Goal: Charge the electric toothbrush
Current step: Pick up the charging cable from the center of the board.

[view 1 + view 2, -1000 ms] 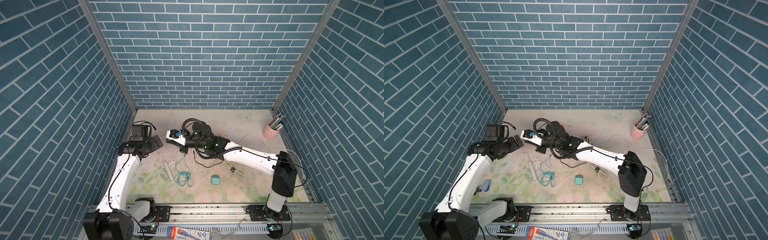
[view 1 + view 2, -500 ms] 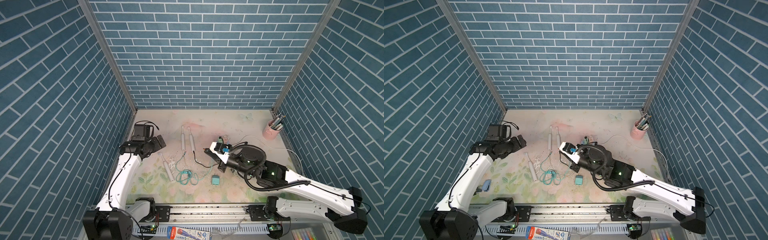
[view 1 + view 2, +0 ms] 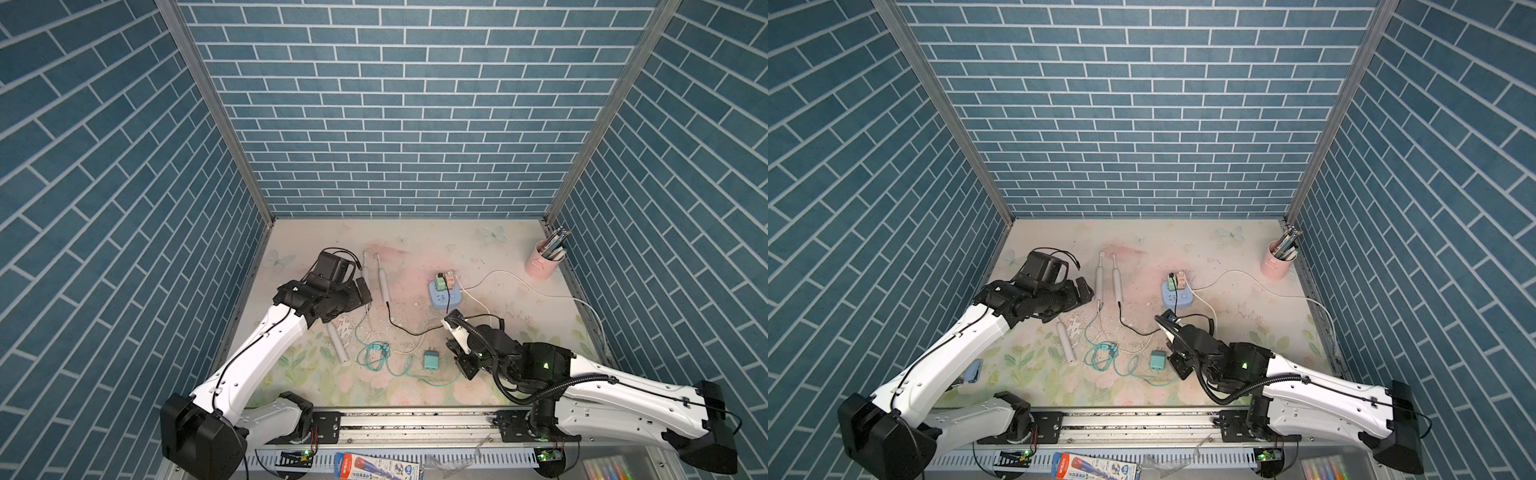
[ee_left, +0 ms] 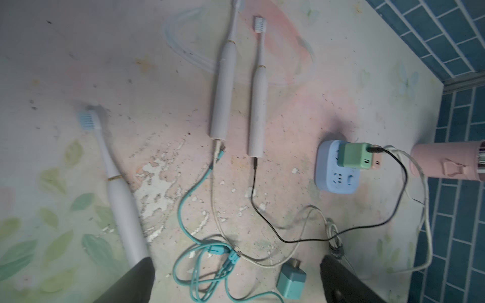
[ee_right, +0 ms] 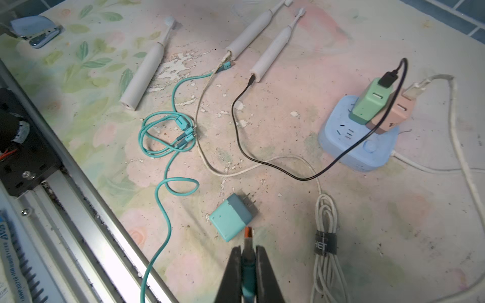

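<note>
Teal cord (image 5: 182, 123) lies coiled at the middle of the tabletop (image 5: 393, 210). The right jaws are clenched on its flat plug (image 5: 248, 265), whose orange tip pokes out just past them. That tip is held in the air, well above a teal charger (image 5: 231, 217), which lies loose on its side with its prongs pointing away. Tip and charger do not touch. The left jaws are released, spread wide and holding nothing, above the rear left of the tabletop beside a pair of brushes.

Three white brushes lie flat. The first brush (image 4: 224, 91) and second brush (image 4: 258, 110) lie side by side toward the rear. A beige cord (image 5: 325, 215) meets the first brush's base, with a small teal head (image 5: 227, 65) just beside it. Whether that head is seated cannot be told. A black cord (image 5: 388, 78) runs from the second brush's base to a green adapter (image 4: 354, 157) on a blue power cube (image 4: 338, 183). A pink adapter (image 5: 393, 115) stands next to the green one and takes the beige cord. The third brush (image 3: 337, 343) lies alone toward the front left, near the coil but apart from it.
</note>
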